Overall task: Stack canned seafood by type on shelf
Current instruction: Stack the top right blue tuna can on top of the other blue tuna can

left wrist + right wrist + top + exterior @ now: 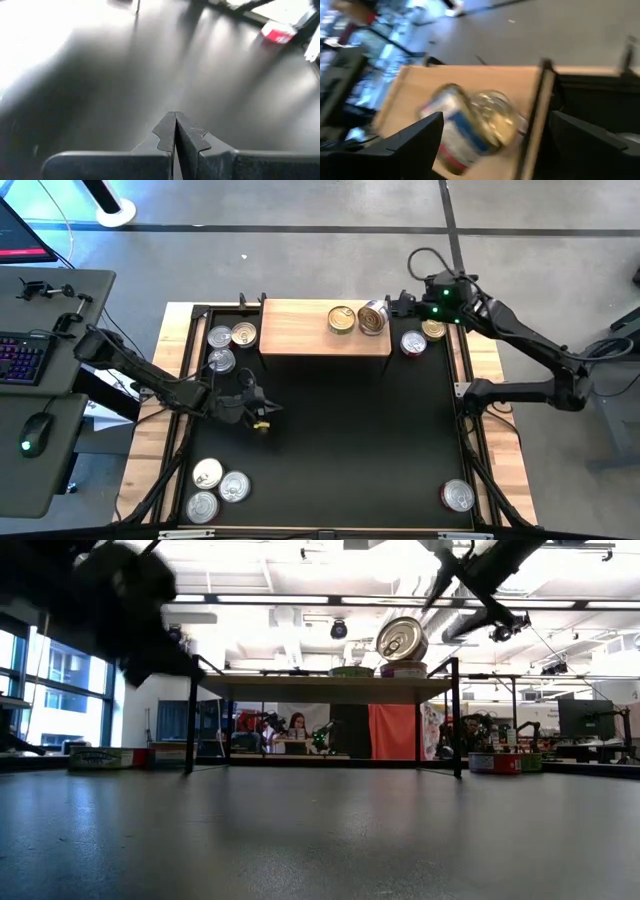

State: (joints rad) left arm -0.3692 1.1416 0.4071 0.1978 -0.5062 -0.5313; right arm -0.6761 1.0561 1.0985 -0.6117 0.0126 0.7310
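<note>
Wide-open right tool (492, 145) sits by a tipped can (470, 127) on the shelf (420, 85); lay it flat. Left tool (175, 131) rests clenched.

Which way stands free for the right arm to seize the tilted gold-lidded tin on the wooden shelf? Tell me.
Probably yes, from the shelf's right end: the right pincer stands open there beside the tilted gold-lidded tin on the light wooden shelf, with nothing between them.

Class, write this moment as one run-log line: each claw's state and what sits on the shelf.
right claw: open, at shelf end | left claw: shut, over mat | shelf: two flat tins, tilted tin on top of one
</note>
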